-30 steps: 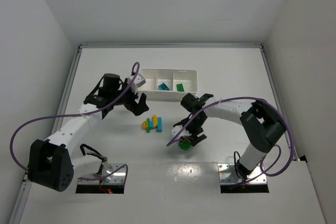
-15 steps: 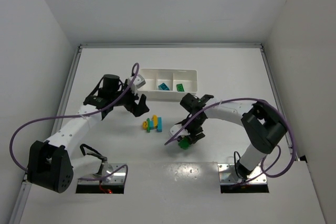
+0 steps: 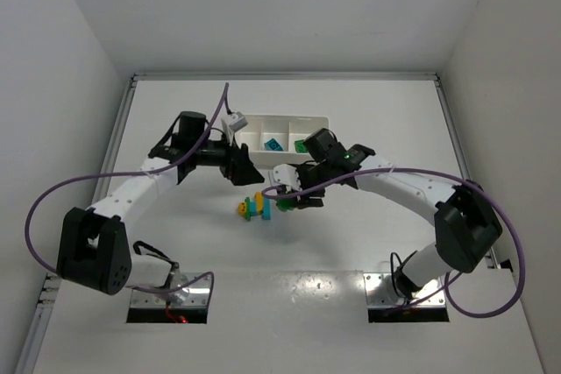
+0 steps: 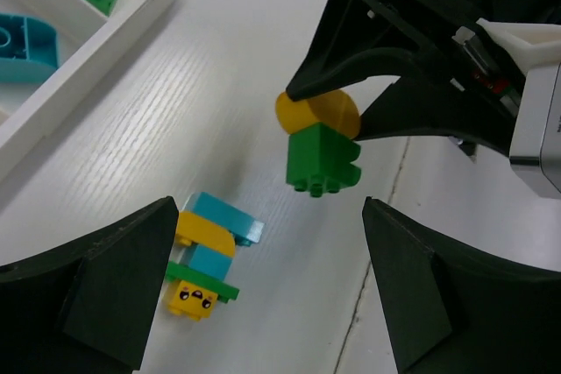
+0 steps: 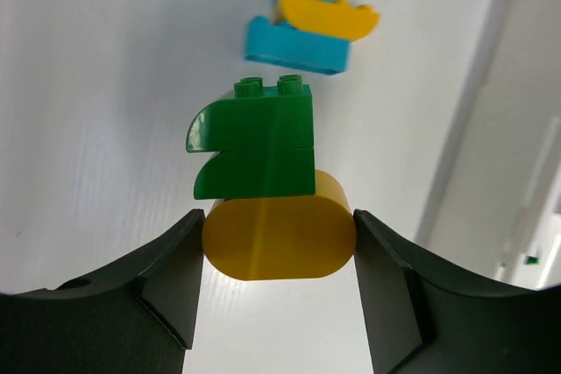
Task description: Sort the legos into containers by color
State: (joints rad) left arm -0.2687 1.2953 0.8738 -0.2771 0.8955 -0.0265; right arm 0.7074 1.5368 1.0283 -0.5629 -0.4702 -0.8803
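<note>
right gripper (image 3: pixel 287 200) clamps the yellow-and-green lego (image 5: pixel 254 151) mid-table, short of the far edge
left gripper (image 4: pixel 267 286) gapes empty beside it; best pinch the green half squarely, clear of the loose stack (image 4: pixel 203 256)

Brick cluster (image 3: pixel 255 208) before tray (image 3: pixel 289 117)

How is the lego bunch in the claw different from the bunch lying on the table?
The held bunch hangs in the air, pinched by the right claw; the table bunch lies flat on the table. The held bunch is only yellow and green; the table bunch has blue too. The table bunch has a little face on one yellow brick; the held bunch shows none. Both are several bricks stuck together.
</note>
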